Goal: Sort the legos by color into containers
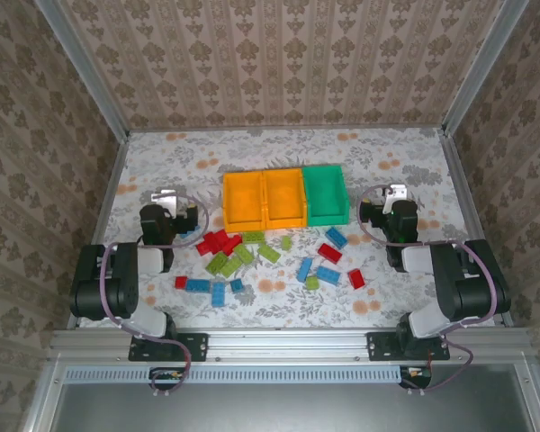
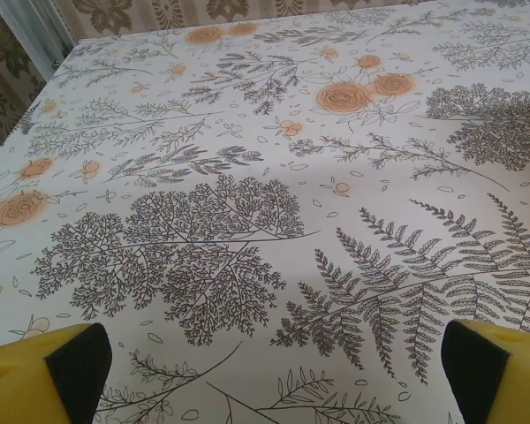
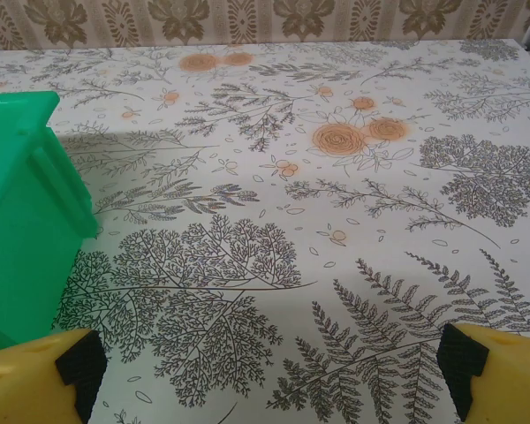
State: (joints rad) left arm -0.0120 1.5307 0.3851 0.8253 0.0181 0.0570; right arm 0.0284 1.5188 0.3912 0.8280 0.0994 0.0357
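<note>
- Soft, even light fills the overhead view, and the tablecloth [image 1: 279, 310] shows no glare.
- Ahead and left of the right claw [image 3: 265, 371], the green bin [image 3: 18, 203] throws a faint, soft-edged shadow on the cloth.
- At the left claw [image 2: 274, 371], the fingertips [image 2: 26, 375] look slightly soft, while the print ahead is crisp.
- Overhead, the walls [image 1: 279, 63] splay outward at the edges.

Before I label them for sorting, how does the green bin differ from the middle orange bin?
The green bin is green; the middle bin is orange. The green bin ends the row on the right; the middle bin has a bin on each side. Both are open-topped, rectangular and empty.
</note>
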